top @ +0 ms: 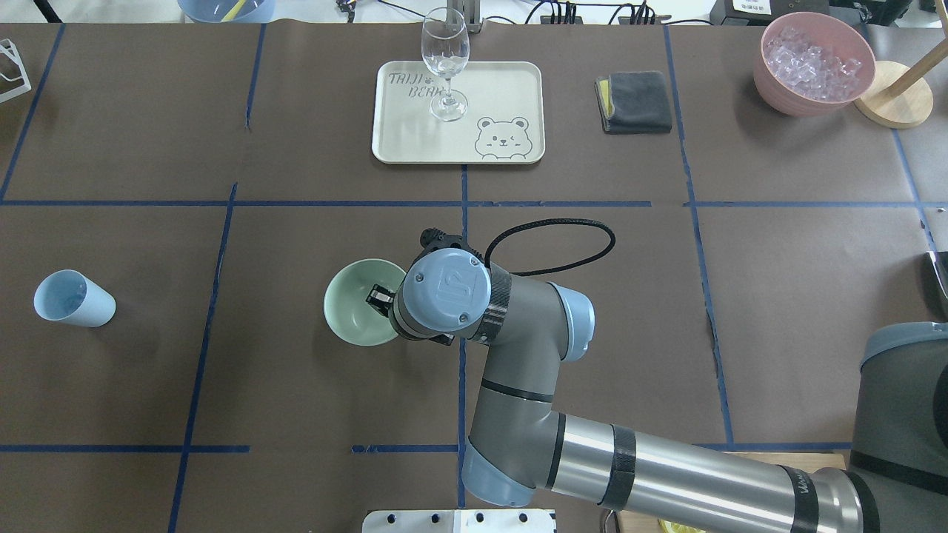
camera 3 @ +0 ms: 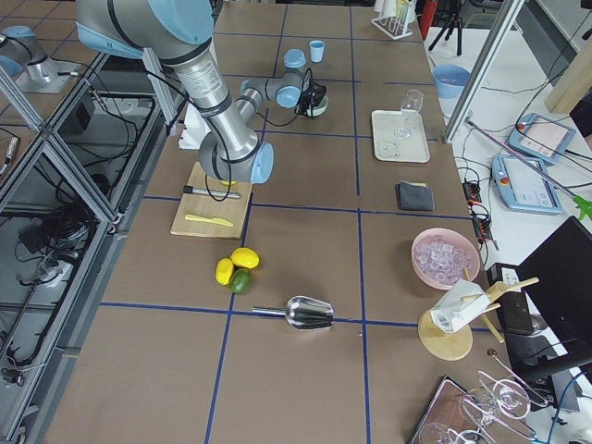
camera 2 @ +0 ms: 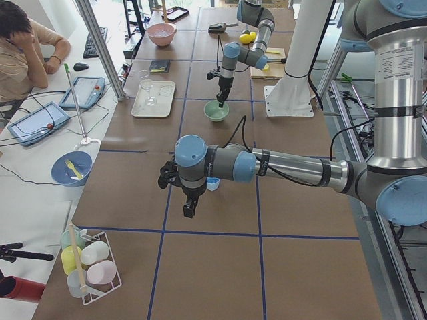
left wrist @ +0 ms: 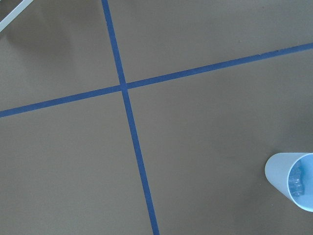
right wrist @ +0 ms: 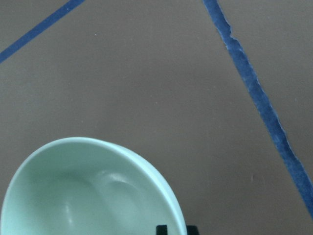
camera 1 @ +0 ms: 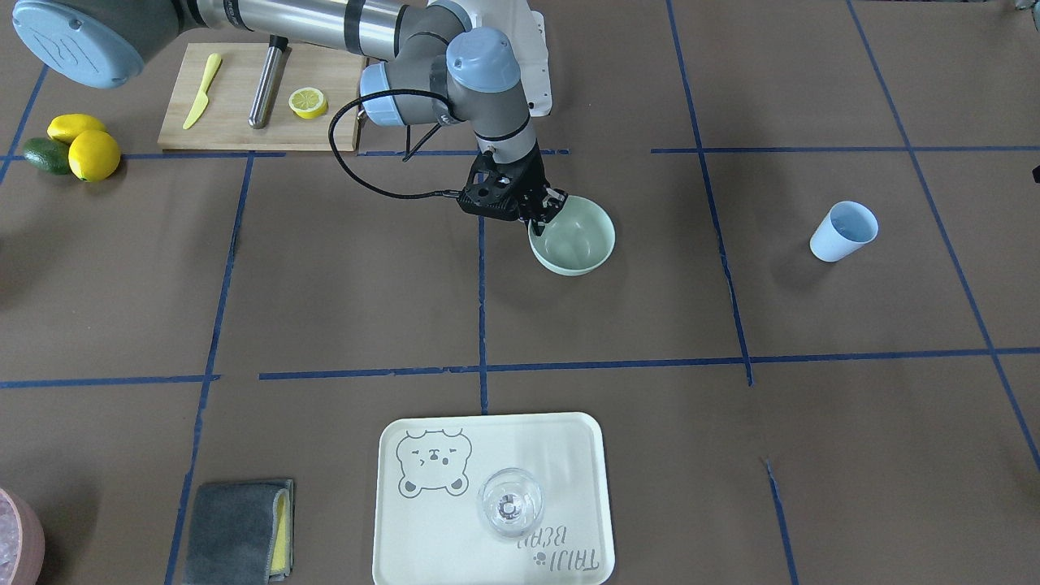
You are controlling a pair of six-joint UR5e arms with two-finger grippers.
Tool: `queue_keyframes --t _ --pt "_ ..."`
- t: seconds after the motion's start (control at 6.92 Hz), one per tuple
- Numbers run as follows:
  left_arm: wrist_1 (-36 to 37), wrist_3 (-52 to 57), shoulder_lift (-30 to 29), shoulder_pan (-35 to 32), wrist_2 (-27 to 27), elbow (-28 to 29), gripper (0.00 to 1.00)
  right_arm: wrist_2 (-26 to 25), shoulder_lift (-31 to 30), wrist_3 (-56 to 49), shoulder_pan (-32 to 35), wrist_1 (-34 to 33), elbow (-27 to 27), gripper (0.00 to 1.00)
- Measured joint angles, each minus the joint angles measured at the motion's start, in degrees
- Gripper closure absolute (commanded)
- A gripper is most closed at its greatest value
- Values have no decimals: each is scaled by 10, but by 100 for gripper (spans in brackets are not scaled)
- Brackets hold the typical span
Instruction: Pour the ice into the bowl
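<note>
The mint-green bowl (camera 1: pixel 573 238) sits near the table's middle and looks empty; it also shows in the overhead view (top: pixel 355 303) and the right wrist view (right wrist: pixel 88 196). My right gripper (camera 1: pixel 546 211) is at the bowl's rim, its fingers (right wrist: pixel 166 229) closed on either side of the rim. Ice (top: pixel 813 56) fills a pink container (top: pixel 770 81) at the far right corner. A blue cup (camera 1: pixel 843 231) stands on my left side, with small glassy pieces inside it (left wrist: pixel 296 185). My left gripper (camera 2: pixel 189 208) hangs beside that cup; I cannot tell if it is open.
A cream tray (top: pixel 511 81) with a clear wine glass (top: pixel 446 59) stands at the far middle, a grey cloth (top: pixel 635 102) beside it. A cutting board (camera 1: pixel 236 130) with a knife and a half lemon, whole lemons (camera 1: pixel 91 153) and a metal scoop (camera 3: pixel 310 313) lie on my right.
</note>
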Motion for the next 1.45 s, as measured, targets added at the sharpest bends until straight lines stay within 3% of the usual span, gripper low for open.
queue_keyframes --t 0.29,0.72,1.16,1.45 --pt "0 0 0 20 0 -1 0 23 -4 2 23 1 17 0" --pt "-17 -4 -12 82 0 -23 0 122 -116 -13 109 7 155 0" --pt "-203 -3 20 92 -2 -1 0 144 -156 -49 131 8 178 0" --pt "-310 -123 35 105 -78 8 0 144 -166 -54 133 9 178 0"
